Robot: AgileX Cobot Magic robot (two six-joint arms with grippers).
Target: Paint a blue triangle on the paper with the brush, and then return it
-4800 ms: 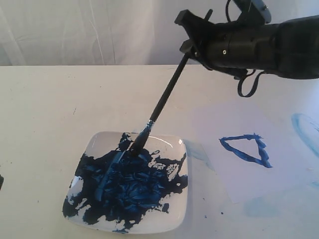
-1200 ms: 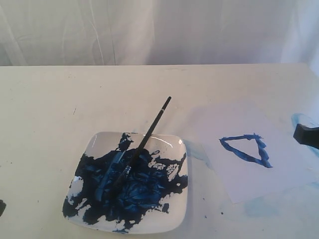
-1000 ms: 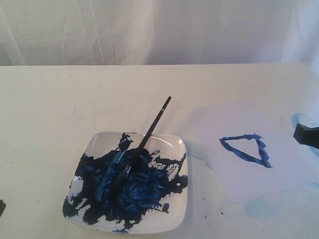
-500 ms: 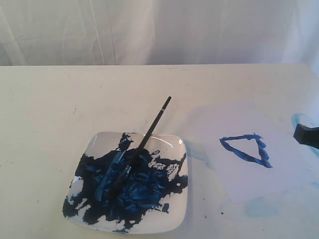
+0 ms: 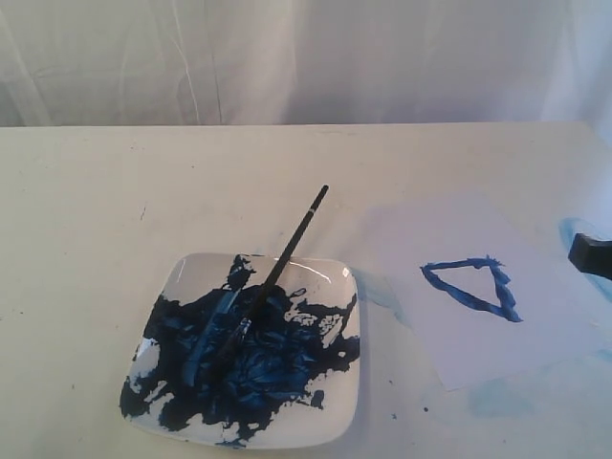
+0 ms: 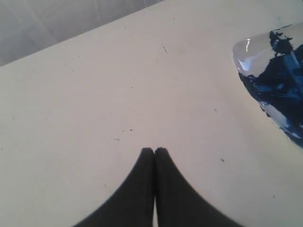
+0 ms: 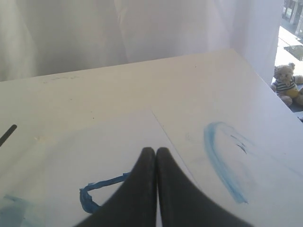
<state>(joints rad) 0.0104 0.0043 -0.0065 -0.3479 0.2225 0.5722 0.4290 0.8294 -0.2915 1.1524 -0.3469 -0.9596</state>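
Has let go of the long thin black-handled paintbrush and pulled the right gripper away from above the glossy square white plate smeared with dark blue paint, out to the far right edge of the exterior view, with only a black corner showing there now, slid a touch further out than half a second ago. Left the brush lying just where it was a second ago: bristle end down in the paint, handle slanting up over the plate's far rim and out above the pale table top, touching nothing else. Holding nothing in that right gripper: jaws pressed tight together, tip to tip, hanging above the edge of the plain white rectangular sheet of paper. Same for the left gripper: jaws closed flat against each other, empty, hovering over bare table well off to the left of the plate. Over to the paper: carrying the small hand-painted dark blue triangle outline, thick uneven strokes, all three sides joined as far as can be seen, well apart from the plate and near the pale blue curved smear on the table beyond the sheet's edge. Reading that as both halves done: painted, then handed back to the plate. Nothing left, by the look of it, but parking the arms. Only worth watching whether that handle, propped on the rim, rolls off.
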